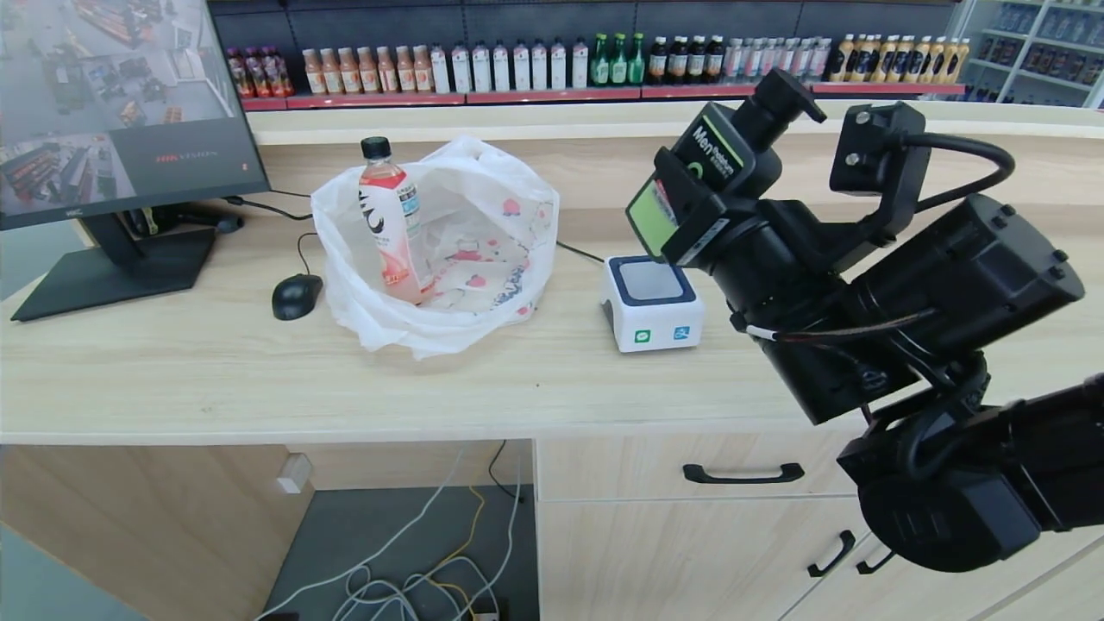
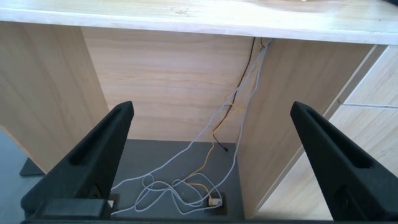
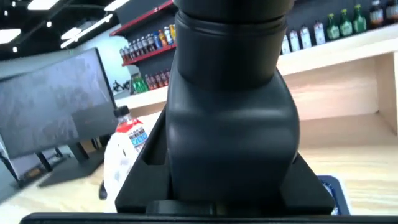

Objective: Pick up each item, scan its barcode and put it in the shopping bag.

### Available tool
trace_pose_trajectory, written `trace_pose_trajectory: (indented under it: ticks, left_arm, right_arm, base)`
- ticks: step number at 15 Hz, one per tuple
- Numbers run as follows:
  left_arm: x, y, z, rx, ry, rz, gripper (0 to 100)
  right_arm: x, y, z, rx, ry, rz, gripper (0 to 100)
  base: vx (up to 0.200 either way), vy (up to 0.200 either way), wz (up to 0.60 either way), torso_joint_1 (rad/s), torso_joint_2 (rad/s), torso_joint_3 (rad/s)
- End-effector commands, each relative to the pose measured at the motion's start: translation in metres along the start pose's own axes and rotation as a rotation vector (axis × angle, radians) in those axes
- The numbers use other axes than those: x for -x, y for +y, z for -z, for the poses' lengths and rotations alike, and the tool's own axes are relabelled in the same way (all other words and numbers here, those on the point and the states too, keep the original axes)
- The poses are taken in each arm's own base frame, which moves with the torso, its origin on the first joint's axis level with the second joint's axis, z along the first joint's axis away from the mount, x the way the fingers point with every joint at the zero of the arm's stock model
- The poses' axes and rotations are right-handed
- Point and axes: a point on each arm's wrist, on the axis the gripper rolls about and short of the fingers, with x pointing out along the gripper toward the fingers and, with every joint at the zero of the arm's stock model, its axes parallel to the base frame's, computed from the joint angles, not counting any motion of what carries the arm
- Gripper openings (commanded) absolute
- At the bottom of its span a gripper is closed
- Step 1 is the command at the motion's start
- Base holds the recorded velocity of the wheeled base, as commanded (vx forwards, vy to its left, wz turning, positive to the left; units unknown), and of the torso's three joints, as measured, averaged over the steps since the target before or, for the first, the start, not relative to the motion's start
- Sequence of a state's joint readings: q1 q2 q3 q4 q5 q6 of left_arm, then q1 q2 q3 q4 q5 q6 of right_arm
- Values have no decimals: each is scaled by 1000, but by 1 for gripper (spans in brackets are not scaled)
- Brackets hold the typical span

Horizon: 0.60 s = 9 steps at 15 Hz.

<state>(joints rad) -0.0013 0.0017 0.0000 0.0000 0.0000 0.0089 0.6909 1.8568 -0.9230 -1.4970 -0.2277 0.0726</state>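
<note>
My right gripper (image 1: 700, 207) is shut on a black bottle (image 1: 720, 147) with a green label, held tilted just above the white barcode scanner (image 1: 651, 304) on the counter. In the right wrist view the black bottle (image 3: 230, 118) stands close in front of the camera. To the scanner's left a white shopping bag (image 1: 517, 216) lies open, with a pink drink bottle (image 1: 392, 228) leaning upright inside it. My left gripper (image 2: 211, 174) is open with nothing in it, low down and facing the gap under the counter.
A monitor (image 1: 112, 95) and a black mouse (image 1: 296, 296) are on the counter's left. Shelves of bottles (image 1: 552, 65) run along the back. Drawers (image 1: 742, 473) sit under the counter on the right; loose cables (image 2: 186, 186) lie on the floor.
</note>
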Motion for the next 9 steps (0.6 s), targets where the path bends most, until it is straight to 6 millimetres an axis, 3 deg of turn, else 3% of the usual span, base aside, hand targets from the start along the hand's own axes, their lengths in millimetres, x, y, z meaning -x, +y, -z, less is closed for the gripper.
trace_pose_trajectory:
  ticks: [1,4,6,9]
  left_arm:
    - [0,0,0,0,0,0,100]
    - [0,0,0,1,0,-1,100]
    - [0,0,0,3,0,-1,100]
    - [0,0,0,4,0,0,100]
  right_arm:
    - [-1,-2,3,47,2,-24,0]
    - [-8,-8,2,135,-38,-8,0]
    - [-7,-11,13,139,-23,-4,0]
    - [-8,-16,16,145,-27,7,0]
  base:
    - [0,0,0,0,0,0]
    - [0,0,0,0,0,0]
    - [0,0,0,0,0,0]
    - [0,200,0,-4,2,4]
